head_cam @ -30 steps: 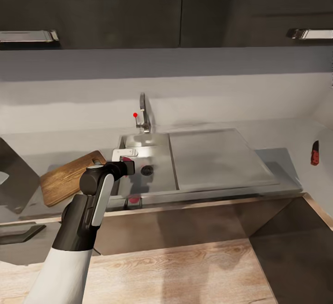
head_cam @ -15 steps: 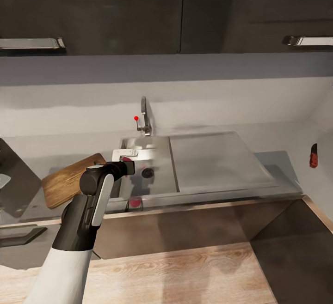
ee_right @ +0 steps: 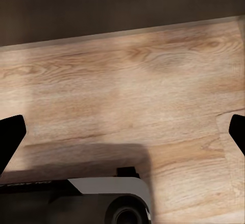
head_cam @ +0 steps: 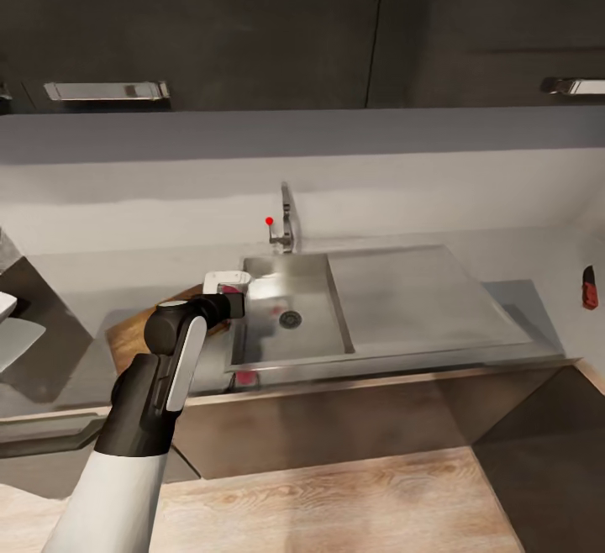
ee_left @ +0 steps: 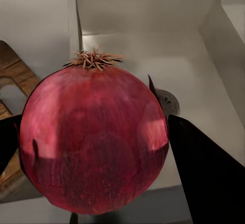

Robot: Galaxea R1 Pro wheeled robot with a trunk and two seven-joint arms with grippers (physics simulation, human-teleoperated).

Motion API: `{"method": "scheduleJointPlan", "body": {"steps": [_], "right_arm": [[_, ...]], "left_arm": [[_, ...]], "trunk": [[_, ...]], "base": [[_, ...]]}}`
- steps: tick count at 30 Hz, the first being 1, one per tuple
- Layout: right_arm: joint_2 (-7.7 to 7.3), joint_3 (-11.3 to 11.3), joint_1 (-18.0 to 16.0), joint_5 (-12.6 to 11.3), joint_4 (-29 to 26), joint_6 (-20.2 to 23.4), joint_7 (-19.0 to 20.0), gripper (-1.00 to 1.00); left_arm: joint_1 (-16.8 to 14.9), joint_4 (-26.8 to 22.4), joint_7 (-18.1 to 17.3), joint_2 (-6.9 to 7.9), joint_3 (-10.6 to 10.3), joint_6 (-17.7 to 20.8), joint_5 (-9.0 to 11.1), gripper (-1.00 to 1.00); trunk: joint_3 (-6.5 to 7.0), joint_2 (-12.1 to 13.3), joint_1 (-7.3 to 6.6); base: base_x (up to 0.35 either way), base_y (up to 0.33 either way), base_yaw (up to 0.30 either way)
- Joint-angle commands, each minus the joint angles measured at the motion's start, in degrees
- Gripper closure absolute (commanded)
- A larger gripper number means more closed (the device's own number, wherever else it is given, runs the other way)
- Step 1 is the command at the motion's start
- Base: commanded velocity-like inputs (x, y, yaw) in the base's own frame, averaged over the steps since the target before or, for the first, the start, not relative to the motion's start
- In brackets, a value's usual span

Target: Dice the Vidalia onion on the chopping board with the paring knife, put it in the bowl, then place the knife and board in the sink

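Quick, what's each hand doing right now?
Left hand: closed on the Vidalia onion.
Right hand: open, holding nothing, above the wooden floor.

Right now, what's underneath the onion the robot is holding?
Under the Vidalia onion sits the sink, with its round drain peeking out beside it. A corner of the chopping board shows too. The onion hides whatever lies directly below it.

Grey countertop (head_cam: 504,301) bearing chopping board (head_cam: 126,343).

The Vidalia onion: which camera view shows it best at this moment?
The left wrist view: the Vidalia onion looms large there, dark red skin and dry root tuft sharp, clamped between the left tool's dark fingers above the sink. The head view gives just a hint of pink by the wrist. The right wrist view looks down at wooden floor.
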Motion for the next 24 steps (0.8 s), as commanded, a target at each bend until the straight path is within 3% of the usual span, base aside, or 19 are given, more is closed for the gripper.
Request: {"method": "scheduleJointPlan", "body": {"steps": [1,12,24], "right_arm": [[0.01,0.0,0.0,0.0,0.0,-0.1,-0.2,-1.00],[0.00,0.0,0.0,0.0,0.0,-0.1,-0.2,-1.00],[0.00,0.0,0.0,0.0,0.0,0.0,-0.2,-1.00]], "left_arm": [[-0.1,0.0,0.6,0.01,0.0,0.2,0.6,1.00],[-0.1,0.0,0.6,0.01,0.0,0.2,0.6,1.00],[-0.1,0.0,0.6,0.08,-0.1,0.2,0.6,1.00]], "trunk": [[-0.01,-0.1,0.03],[0.73,-0.1,0.03],[0.77,-0.1,0.03]], "base": [[0.000,0.136,0.000],[0.000,0.044,0.000],[0.000,0.243,0.000]]}}
